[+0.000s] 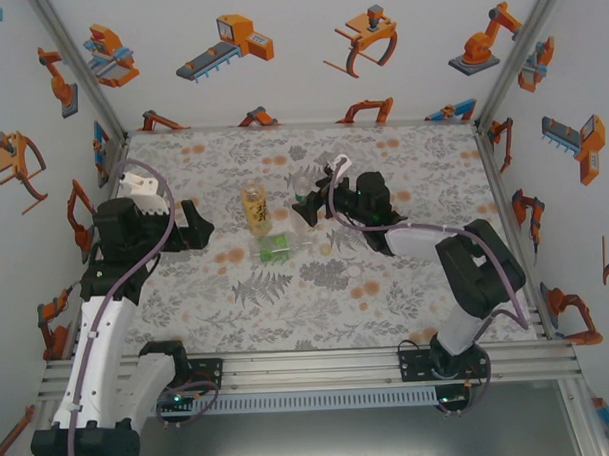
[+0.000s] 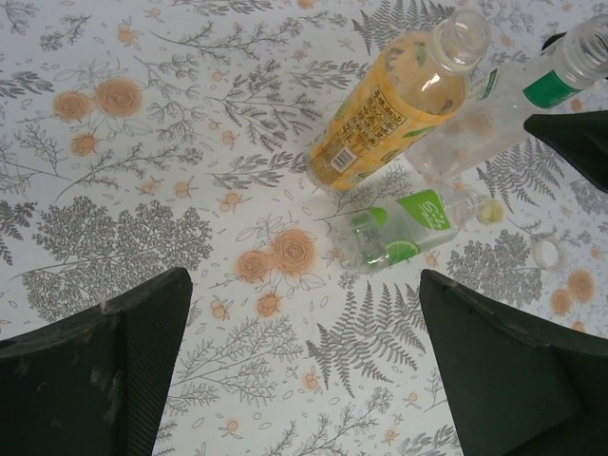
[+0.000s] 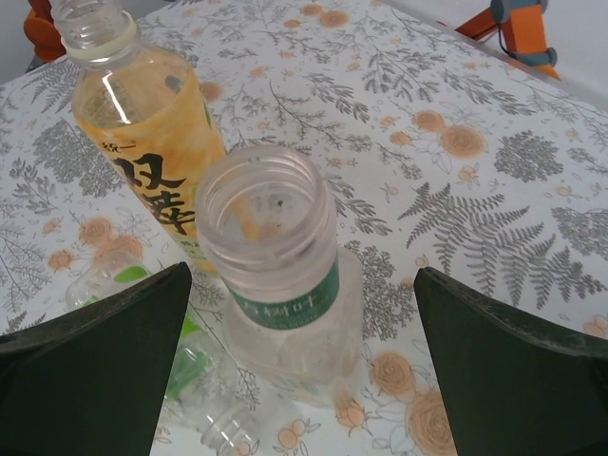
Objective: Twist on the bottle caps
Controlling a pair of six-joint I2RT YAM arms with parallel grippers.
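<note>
The right gripper point(image 3: 301, 280) stands wide apart around the slim bottle point(image 3: 275, 237), not touching it — the left gripper point(image 2: 304, 285) gapes too, holding nothing. The left wrist view shows two bottle caps point(image 2: 491, 211) beside the fallen green bottle point(image 2: 408, 223), in the middle of the desk point(image 2: 114, 142).

- The tall clear plastic bottle with amber drink point(image 2: 394, 100) is smooth and shiny.
- The flowery table cover point(image 1: 287, 299) looks matt.
- The grey metal rails point(image 1: 319, 363) look ribbed.

A flowered tablecloth point(image 1: 278, 314) covers the table. White walls point(image 1: 300, 88) carry orange robot pictures. Metal rails point(image 1: 309, 363), perhaps aluminium, edge the front.
</note>
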